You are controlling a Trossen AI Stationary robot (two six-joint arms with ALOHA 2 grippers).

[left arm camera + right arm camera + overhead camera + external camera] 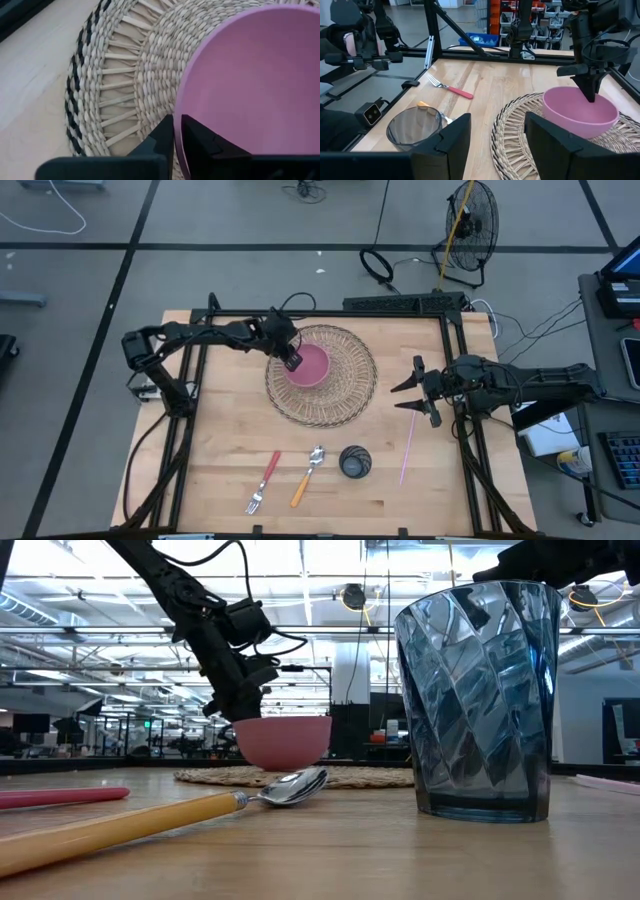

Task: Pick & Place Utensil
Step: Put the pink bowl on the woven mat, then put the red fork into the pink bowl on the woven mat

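Note:
A pink bowl (312, 368) sits on a round woven mat (345, 398) at the table's far middle. My left gripper (292, 361) is at the bowl's left rim, shut on it. A red-handled fork (263, 481), a yellow-handled spoon (307, 475), a dark glass (355, 462) and a pink straw (407, 448) lie near the front edge. My right gripper (408, 395) hovers open at the table's right, holding nothing. My left gripper has the bowl's rim (178, 107) on the side toward the table's left, with one finger (200, 139) inside the bowl and the other (161, 134) outside. The fingers slant down from the far left. The bowl (283, 740) stands upright, its base on the mat.
The black frame rails (455, 380) run along the table's edges. The utensils and the glass take up the near middle; bare wood lies at the near left and between the mat and the fork.

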